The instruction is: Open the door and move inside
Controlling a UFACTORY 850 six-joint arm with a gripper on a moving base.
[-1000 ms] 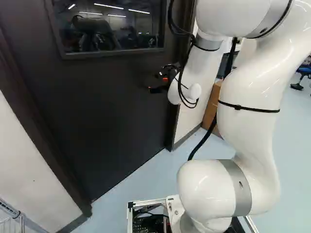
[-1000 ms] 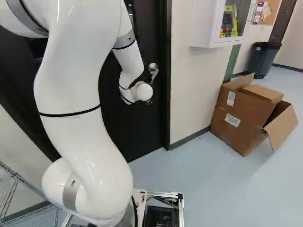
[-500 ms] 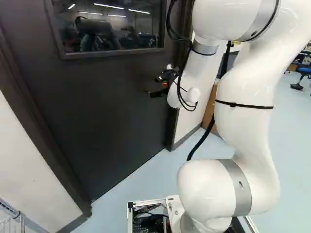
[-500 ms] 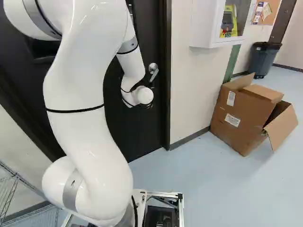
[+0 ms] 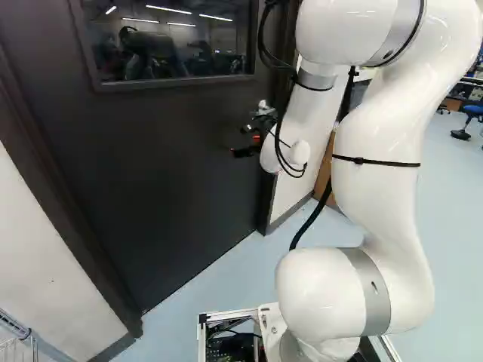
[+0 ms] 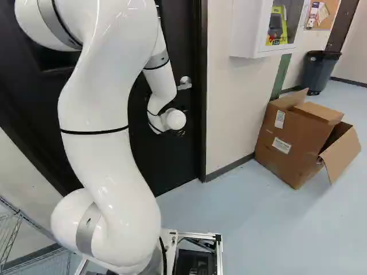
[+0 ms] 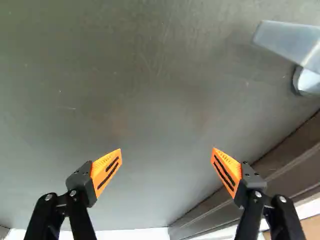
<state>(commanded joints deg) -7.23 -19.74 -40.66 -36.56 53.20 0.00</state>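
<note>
Reaches with the white arm toward the dark door, straight ahead in the left base view and partly hidden behind that arm in the right base view. Faces it shut in its dark frame, with a window in its upper part.

Holds the claw up in front of the door, just below the metal handle in both base views. Shows the handle there roughly level, near the edge of the door, beside the frame.

In the wrist view, keeps the fingers of the claw spread wide — with orange pads facing each other across bare door, pinching nothing. Has the handle ahead and off to one side, apart from both fingers. Cannot tell from here about any contact between fingertips and door.

To the right of the door in the right base view: a pale wall with a white cabinet on it, an open cardboard box on the blue-grey floor, and farther back a dark bin. At the lower left of that same view — part of a wire rack.
</note>
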